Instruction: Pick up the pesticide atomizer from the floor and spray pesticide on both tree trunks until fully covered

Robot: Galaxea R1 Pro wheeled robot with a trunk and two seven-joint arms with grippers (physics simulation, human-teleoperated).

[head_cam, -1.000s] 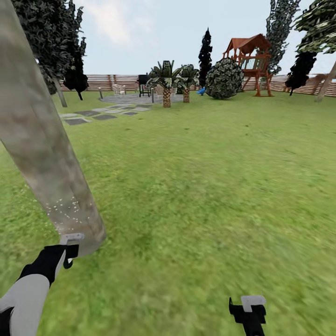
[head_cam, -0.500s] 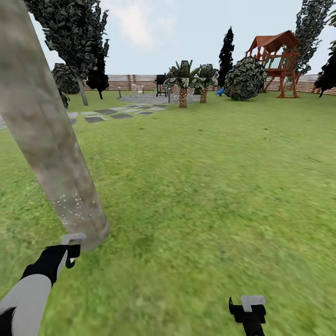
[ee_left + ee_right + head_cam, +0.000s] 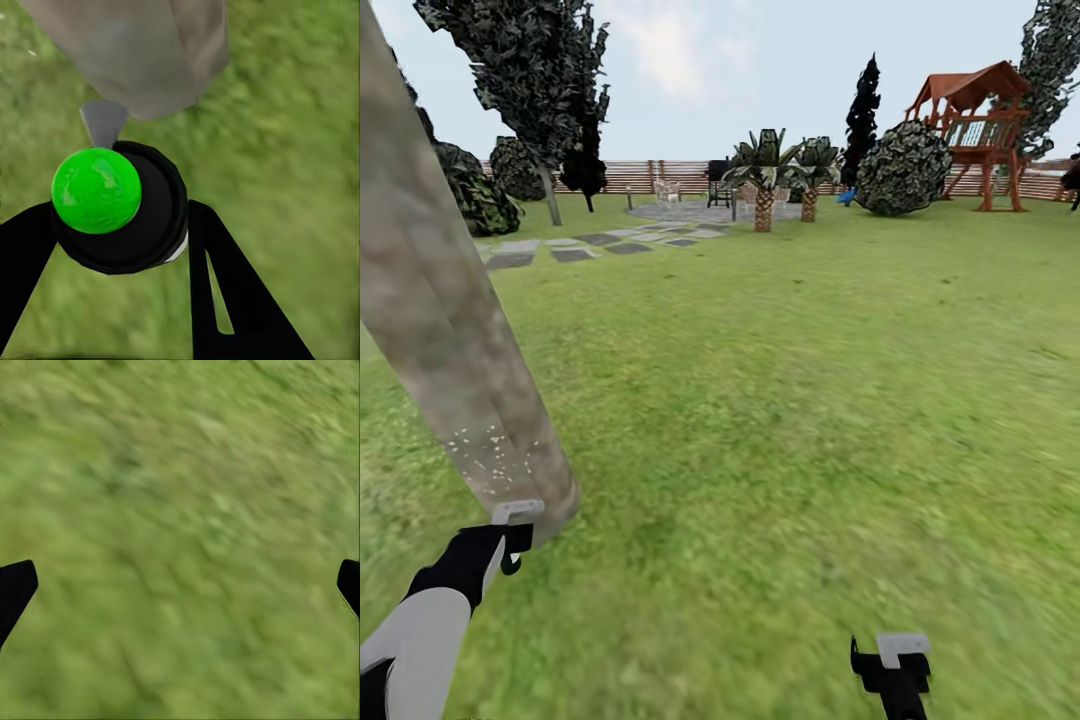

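Observation:
A thick beige-grey tree trunk (image 3: 440, 300) leans across the left of the head view, its base in the grass just ahead of my left gripper (image 3: 502, 545). Fine white specks of pesticide (image 3: 490, 452) dot the bark low down. The left gripper (image 3: 112, 214) is shut on the pesticide atomizer (image 3: 96, 191), a black body with a bright green round cap. Its grey nozzle (image 3: 103, 120) points at the trunk's foot (image 3: 142, 52). A second tree (image 3: 548, 195) with a pale thin-looking trunk stands far back left. My right gripper (image 3: 890, 665) hangs open over bare grass (image 3: 180, 540).
Open lawn (image 3: 810, 380) spreads ahead and right. Grey stepping stones (image 3: 575, 245) lead to a paved patch with two small palms (image 3: 765, 205). A round bush (image 3: 905, 170), a wooden play tower (image 3: 980, 130) and a slatted fence (image 3: 660, 175) stand at the back.
The head view has swung left, so the far plants and play tower sit further right in the picture. Both arms keep their places; the left gripper still holds the atomizer at the trunk.

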